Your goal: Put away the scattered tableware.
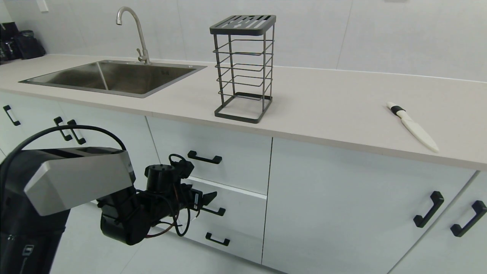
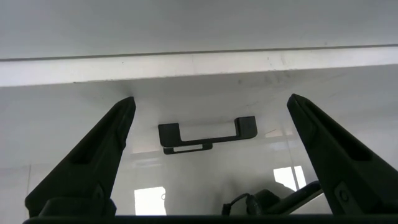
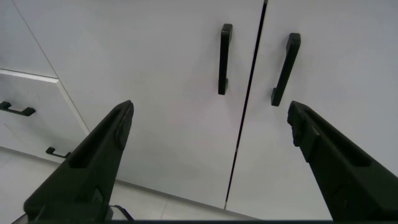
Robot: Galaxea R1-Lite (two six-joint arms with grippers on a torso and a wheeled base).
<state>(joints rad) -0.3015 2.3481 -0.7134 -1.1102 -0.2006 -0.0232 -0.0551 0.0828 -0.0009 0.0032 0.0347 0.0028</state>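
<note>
Left pincer well below distant knife.

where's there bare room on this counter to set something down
The widest bare stretch of counter lies between the wire rack and the white knife. A narrower strip runs between the sink and the rack. Nowhere is crowded.

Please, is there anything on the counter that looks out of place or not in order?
Yes. A white knife lies loose, flat and at a slant on the countertop, near its front edge, far from the black slotted rack, which stands upright and empty. Nothing looks spilled or damaged.
</note>
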